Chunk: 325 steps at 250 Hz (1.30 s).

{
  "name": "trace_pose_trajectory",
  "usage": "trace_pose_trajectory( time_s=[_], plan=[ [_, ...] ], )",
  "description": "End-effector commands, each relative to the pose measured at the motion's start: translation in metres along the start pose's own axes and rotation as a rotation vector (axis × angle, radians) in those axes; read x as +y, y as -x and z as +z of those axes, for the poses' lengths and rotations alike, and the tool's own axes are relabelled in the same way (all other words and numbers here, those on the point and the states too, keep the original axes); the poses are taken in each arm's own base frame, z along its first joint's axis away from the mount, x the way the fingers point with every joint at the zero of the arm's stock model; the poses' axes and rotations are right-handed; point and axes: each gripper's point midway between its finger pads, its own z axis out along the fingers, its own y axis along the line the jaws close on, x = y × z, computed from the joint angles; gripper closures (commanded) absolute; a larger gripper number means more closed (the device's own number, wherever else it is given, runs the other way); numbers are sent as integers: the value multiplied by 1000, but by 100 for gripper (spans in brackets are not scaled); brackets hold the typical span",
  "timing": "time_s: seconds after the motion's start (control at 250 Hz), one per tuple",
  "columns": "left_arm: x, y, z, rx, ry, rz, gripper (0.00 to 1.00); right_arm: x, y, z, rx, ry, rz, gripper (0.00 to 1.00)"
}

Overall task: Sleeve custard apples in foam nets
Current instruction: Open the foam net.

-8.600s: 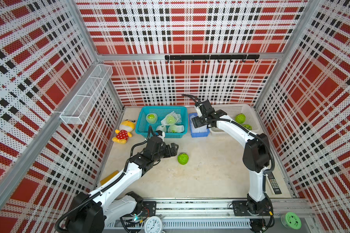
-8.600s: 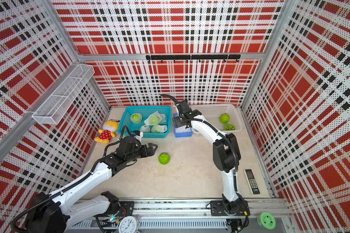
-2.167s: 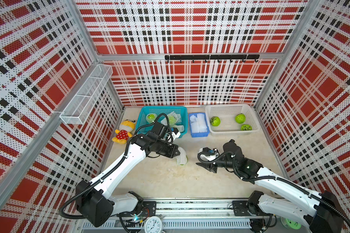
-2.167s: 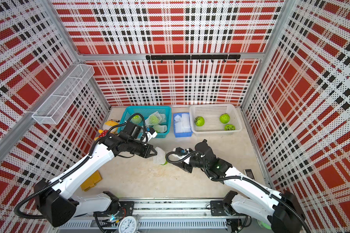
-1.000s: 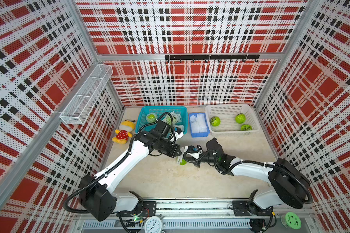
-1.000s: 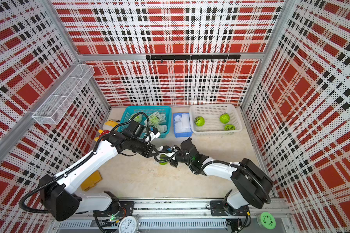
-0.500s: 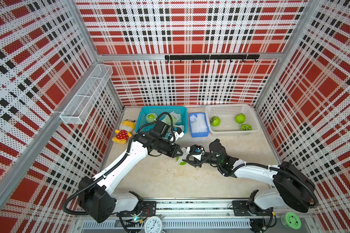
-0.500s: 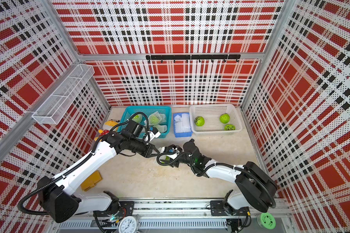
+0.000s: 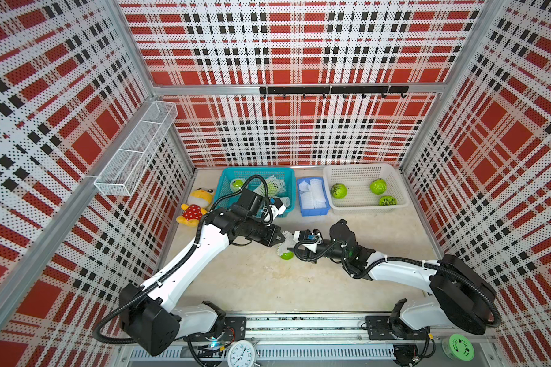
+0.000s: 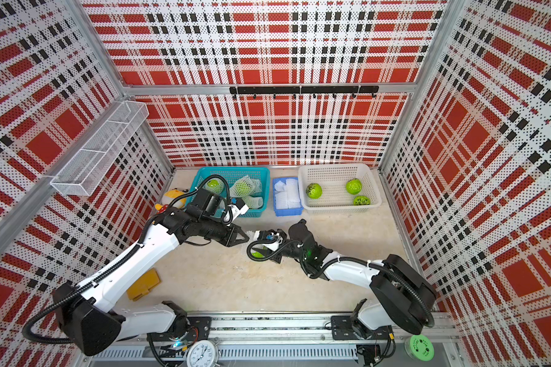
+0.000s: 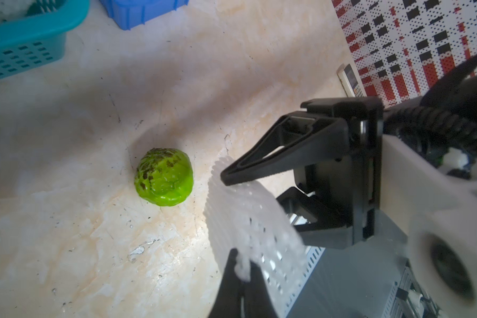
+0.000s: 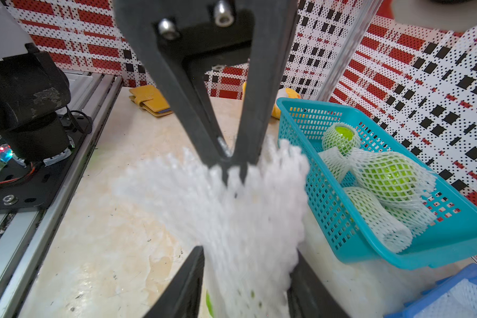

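Observation:
A bare custard apple (image 9: 287,255) (image 10: 257,254) (image 11: 163,177) lies on the table's middle. Just above it hangs a white foam net (image 9: 286,240) (image 11: 245,214) (image 12: 232,206). My left gripper (image 9: 279,236) (image 10: 246,237) (image 11: 241,272) (image 12: 233,176) is shut on the net's one edge. From the opposite side my right gripper (image 9: 296,251) (image 10: 263,252) (image 12: 249,261) has the net's other end between its two fingers, which stand apart and do not yet grip it. Three bare apples (image 9: 339,190) lie in the white basket (image 9: 328,171).
A teal basket (image 9: 223,181) at the back holds sleeved apples (image 12: 391,176). Beside it a blue tray (image 9: 312,211) holds spare nets. A plush toy (image 9: 196,206) sits back left, a yellow wallet (image 10: 143,284) front left, a remote (image 11: 351,79) near the right wall.
My right arm has swung in from the right to the net and brought its part-open fingers around it. The left gripper has shut on the net and risen a little over the apple.

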Motion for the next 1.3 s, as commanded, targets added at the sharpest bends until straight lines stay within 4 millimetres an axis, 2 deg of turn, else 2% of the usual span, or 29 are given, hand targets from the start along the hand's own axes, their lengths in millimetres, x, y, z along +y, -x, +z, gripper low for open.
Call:
trace_pose_trajectory(
  time_s=[0.0,0.28,0.476,0.744,0.908,1.112,1.296],
  plan=[
    [5,7,-4,-38,31,-2,100,1,12,-2,-40,-3,-19,52],
    [14,6,-4,-41,76,-11,100,-1,10,0,-28,-13,-17,62],
    [15,6,-3,-38,78,-16,100,-2,11,-3,-33,-21,-20,53],
    [13,4,0,-28,72,-17,100,-3,7,0,-31,-30,-11,51],
    [11,3,1,-24,67,-15,100,-7,10,-4,-48,-66,-28,40],
    [8,4,3,-21,59,-14,100,-8,10,-2,-54,-71,-28,39],
    [10,3,5,-16,68,-25,100,-12,13,-6,-74,-120,-50,35]
  ],
)
